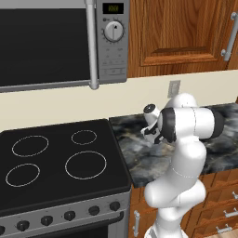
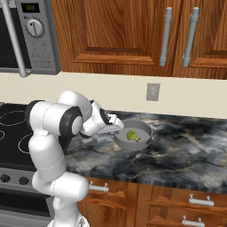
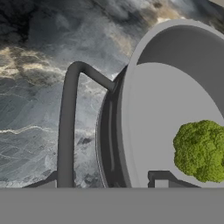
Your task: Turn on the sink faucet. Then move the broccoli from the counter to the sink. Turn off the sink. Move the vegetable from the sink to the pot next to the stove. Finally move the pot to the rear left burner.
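Observation:
A grey pot (image 2: 141,128) stands on the dark marble counter (image 2: 186,146) right of the stove, and the green broccoli (image 2: 131,136) lies inside it. In the hand view the broccoli (image 3: 200,151) rests on the pot's floor (image 3: 153,113). The pot's loop handle (image 3: 66,127) sticks out to the left. My gripper (image 3: 105,181) is open and straddles the pot's wall: one fingertip (image 3: 51,183) is outside by the handle, the other fingertip (image 3: 159,178) is inside the pot. From the right base view, the gripper (image 2: 116,127) sits at the pot's left rim. The sink and faucet are out of view.
The black stove (image 1: 60,186) lies left of the counter, its rear left burner (image 1: 30,145) bare. A microwave (image 1: 56,42) hangs above it, with wooden cabinets (image 2: 133,31) over the counter. An outlet (image 2: 153,91) sits on the back wall.

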Controlling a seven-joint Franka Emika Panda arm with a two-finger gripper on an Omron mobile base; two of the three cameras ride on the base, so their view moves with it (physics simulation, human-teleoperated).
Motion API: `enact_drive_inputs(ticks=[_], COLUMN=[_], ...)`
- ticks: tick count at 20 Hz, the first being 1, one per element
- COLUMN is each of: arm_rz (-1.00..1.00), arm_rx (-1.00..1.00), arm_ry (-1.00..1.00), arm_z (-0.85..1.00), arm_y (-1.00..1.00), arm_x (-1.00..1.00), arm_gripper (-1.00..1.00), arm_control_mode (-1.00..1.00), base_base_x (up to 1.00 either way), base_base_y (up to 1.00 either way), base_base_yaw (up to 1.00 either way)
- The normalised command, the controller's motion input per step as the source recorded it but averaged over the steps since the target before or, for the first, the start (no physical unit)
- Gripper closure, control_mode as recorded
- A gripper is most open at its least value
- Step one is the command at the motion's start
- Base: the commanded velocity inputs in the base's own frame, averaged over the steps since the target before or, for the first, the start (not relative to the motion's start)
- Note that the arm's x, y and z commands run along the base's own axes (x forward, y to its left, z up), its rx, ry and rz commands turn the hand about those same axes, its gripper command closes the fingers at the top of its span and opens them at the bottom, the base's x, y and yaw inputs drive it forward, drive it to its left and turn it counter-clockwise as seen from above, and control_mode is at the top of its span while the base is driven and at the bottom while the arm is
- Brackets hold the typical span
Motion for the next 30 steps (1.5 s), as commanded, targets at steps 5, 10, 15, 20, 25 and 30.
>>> enact_drive_inputs(ticks=[5,10,15,20,25,30], arm_rz=[0.00,0.00,0.02,0.11,0.19,0.23], arm_rx=[0.00,0.00,-0.03,-0.08,-0.13,-0.13], arm_ry=[0.00,-0.03,-0.07,-0.02,0.00,0.00], arm_z=[0.00,0.07,0.20,0.25,0.30,0.33], arm_y=[0.00,0.16,0.28,0.42,0.56,0.61], arm_x=[-0.01,-0.25,-0.43,-0.43,-0.35,-0.30], arm_gripper=[1.00,1.00,1.00,1.00,1.00,1.00], arm_control_mode=[-1.00,-1.00,-1.00,-1.00,-1.00,-1.00], base_base_x=[0.00,0.00,0.00,0.00,0.00,0.00], base_base_y=[0.00,0.00,0.00,0.00,0.00,0.00], base_base_yaw=[0.00,0.00,0.00,0.00,0.00,0.00])
